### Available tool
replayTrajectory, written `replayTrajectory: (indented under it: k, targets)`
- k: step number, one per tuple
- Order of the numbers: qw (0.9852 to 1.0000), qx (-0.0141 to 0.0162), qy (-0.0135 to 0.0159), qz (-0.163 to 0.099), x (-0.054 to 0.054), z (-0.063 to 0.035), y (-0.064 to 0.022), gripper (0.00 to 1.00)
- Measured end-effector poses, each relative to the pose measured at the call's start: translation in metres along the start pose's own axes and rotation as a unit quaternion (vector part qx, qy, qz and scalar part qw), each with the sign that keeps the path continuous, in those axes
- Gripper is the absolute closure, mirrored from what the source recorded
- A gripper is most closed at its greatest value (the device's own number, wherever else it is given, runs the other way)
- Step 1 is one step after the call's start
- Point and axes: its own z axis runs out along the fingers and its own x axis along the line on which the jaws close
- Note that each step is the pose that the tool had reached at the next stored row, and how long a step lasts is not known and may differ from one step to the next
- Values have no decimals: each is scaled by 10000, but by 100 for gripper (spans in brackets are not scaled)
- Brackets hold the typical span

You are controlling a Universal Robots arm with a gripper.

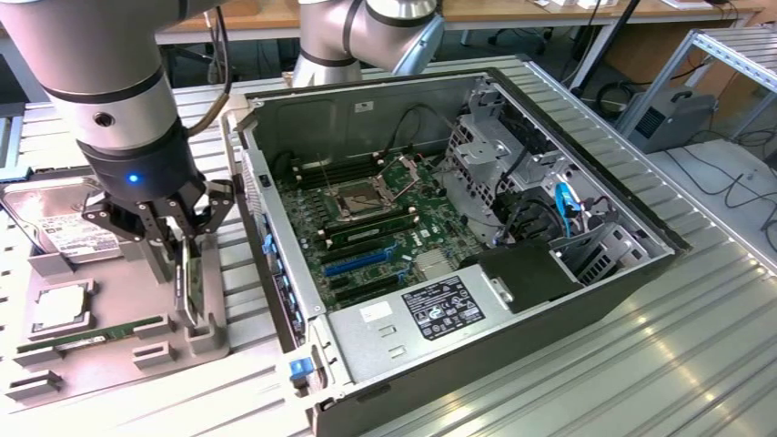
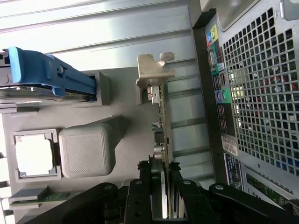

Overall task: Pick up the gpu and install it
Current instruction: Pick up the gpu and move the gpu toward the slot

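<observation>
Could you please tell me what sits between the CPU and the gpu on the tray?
A gray ribbed block stands between the CPU and the gpu, as the wrist view shows.

The gripper [image 2: 163,165] hides the near end of the gpu [image 2: 163,116], the exterior view's left edge cuts the hard drive [image 1: 51,228], and the power-supply label [image 1: 442,309] is too small to read.

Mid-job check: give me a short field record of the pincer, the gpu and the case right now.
pincer: closed on the gpu, a finger on each side
gpu: held on edge just clear of its slot in the grey holder
computer case: open, beside the holder; blue slots carry no card
in holder: hard drive, memory stick
</observation>
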Motion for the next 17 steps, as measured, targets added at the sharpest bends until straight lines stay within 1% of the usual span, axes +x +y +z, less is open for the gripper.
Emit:
replayTrajectory:
  k: [17]
  targets:
    - [10000, 25, -4, -1, -1, -106, 12, 72]
